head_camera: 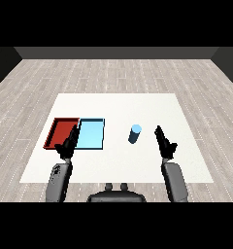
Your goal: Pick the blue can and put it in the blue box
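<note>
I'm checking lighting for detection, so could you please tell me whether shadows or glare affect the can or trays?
Head view: lighting is even, with no glare; the blue can has its side in deep shadow, far darker than its top; the light blue tray and red tray read clearly.

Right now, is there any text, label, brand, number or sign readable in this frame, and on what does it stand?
None can be read.
Blue can: plain blue, no label visible.
Light blue tray and red tray: plain colour, no markings.
White table: no writing.
Left hand and right hand: plain black, no marks.
</note>
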`<move>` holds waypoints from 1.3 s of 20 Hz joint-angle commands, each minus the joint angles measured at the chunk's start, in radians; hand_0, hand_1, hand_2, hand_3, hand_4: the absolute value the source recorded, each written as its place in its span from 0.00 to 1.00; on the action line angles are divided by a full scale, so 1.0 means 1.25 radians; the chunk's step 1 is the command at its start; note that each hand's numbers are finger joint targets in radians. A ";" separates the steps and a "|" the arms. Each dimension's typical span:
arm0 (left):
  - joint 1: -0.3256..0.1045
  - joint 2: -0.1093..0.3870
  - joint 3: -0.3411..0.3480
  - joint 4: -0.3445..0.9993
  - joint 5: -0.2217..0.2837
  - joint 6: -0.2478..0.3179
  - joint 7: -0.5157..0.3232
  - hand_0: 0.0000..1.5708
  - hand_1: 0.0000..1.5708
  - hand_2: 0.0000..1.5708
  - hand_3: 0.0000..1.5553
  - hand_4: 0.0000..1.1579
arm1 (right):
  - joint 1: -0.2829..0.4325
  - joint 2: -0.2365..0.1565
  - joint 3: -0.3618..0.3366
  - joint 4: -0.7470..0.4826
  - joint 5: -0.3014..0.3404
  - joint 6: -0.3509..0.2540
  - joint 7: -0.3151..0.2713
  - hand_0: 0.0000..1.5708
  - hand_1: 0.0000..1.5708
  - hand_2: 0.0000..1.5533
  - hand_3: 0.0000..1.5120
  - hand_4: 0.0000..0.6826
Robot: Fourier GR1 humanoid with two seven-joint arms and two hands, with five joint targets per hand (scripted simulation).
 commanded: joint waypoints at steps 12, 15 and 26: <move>-0.010 -0.039 0.063 -0.004 0.073 -0.048 -0.290 0.00 0.00 0.00 0.00 0.00 | -0.188 -0.047 -0.139 0.157 -0.175 0.181 -0.193 0.00 0.00 0.00 0.00 0.00; 0.058 -0.071 0.018 0.002 0.030 -0.046 -0.373 0.00 0.00 0.00 0.00 0.00 | -0.152 -0.061 -0.151 0.158 -0.190 0.210 -0.212 0.00 0.00 0.00 0.00 0.00; 0.028 -0.035 0.062 0.053 0.076 -0.083 -0.388 0.00 0.00 0.00 0.00 0.00 | -0.235 -0.045 -0.127 0.272 -0.146 0.162 -0.234 0.00 0.00 0.00 0.00 0.00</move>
